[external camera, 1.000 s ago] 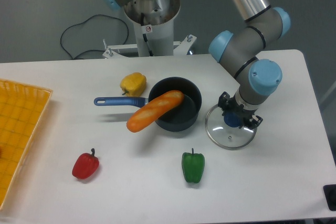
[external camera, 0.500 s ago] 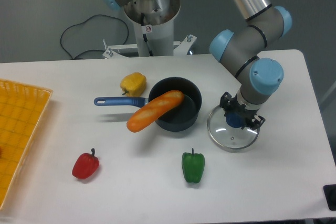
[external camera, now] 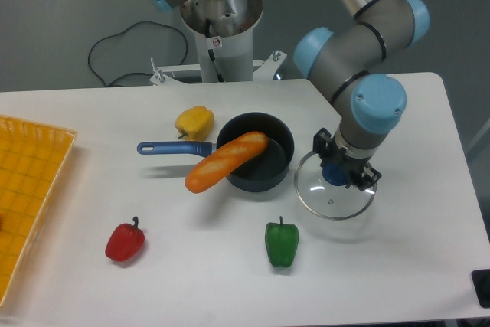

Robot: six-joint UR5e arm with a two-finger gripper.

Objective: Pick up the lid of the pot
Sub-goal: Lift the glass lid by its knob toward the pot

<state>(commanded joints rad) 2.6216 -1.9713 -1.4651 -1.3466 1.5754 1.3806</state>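
The gripper (external camera: 346, 165) is right of centre, with its fingers on either side of the blue knob of the pot lid (external camera: 334, 204). It is shut on that knob. The lid is clear glass with a thin rim, and hangs tilted beneath the fingers, just right of the black pot. Part of the knob and the lid's upper right side are hidden by the gripper.
The black pot (external camera: 277, 160) has a blue handle (external camera: 164, 148) pointing left, and a long orange-brown item (external camera: 218, 168) lies across its rim. Nearby are a yellow pepper (external camera: 194, 123), green pepper (external camera: 281, 246) and red pepper (external camera: 125, 243). A yellow-orange tray (external camera: 34, 166) borders the left.
The lid has moved together with the gripper, first slightly right, then back left toward the pot, and its tilt has changed. The pot and peppers stay where they were.
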